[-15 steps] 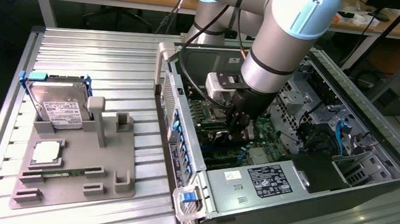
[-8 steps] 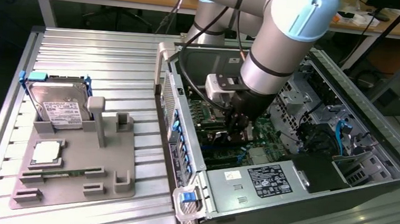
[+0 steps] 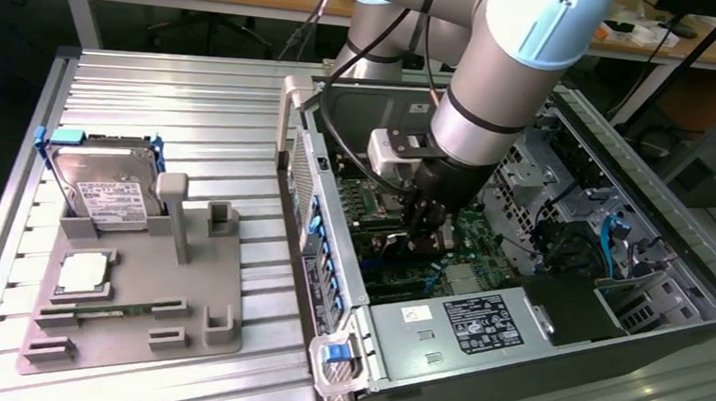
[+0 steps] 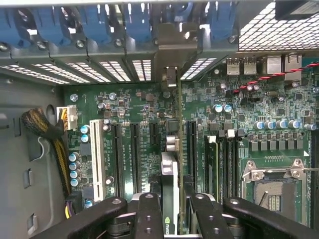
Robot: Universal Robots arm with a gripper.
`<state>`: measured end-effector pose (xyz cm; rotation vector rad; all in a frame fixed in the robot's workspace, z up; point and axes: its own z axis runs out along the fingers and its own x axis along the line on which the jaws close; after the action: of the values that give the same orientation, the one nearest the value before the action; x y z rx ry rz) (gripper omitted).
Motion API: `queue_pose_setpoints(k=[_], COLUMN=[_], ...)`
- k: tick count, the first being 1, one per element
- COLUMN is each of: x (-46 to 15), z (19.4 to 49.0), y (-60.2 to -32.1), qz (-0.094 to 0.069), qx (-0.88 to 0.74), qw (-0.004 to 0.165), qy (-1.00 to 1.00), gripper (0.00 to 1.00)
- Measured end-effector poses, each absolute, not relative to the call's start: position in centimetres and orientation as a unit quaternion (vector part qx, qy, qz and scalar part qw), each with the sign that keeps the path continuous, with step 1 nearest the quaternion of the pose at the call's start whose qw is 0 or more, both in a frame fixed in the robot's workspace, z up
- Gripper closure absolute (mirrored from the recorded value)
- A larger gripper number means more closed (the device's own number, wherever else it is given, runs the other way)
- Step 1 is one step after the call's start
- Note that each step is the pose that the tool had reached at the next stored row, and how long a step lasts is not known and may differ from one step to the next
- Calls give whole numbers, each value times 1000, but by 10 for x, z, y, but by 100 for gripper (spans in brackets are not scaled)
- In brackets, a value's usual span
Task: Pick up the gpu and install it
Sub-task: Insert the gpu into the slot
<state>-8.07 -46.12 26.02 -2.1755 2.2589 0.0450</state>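
The arm [image 3: 506, 69] is made of thick silver-grey tubes with pale blue caps at its joints. A dark band rings the last tube just above the wrist. Black cables run alongside the tubes down to the wrist. Beside the wrist sits a pale grey box [image 3: 395, 154]. Below the wrist the claw [image 3: 430, 226] is black; its fingers [image 4: 149, 216] are matt black linked bars studded with round dark screws at the pivots.

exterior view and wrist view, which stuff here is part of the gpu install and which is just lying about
In the job:
- gpu, held edge-on
- gripper, shut on it
- motherboard
- computer case

Lying about:
- hard drive on the grey holder tray
- processor chip on that tray
- power supply
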Motion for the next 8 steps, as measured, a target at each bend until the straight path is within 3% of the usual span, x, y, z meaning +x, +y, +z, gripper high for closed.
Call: queue_pose_setpoints(k=[8], x=[-81], z=[254], y=[-461], qz=[15], qx=[-694], qw=[2], qy=[720], gripper=[73])
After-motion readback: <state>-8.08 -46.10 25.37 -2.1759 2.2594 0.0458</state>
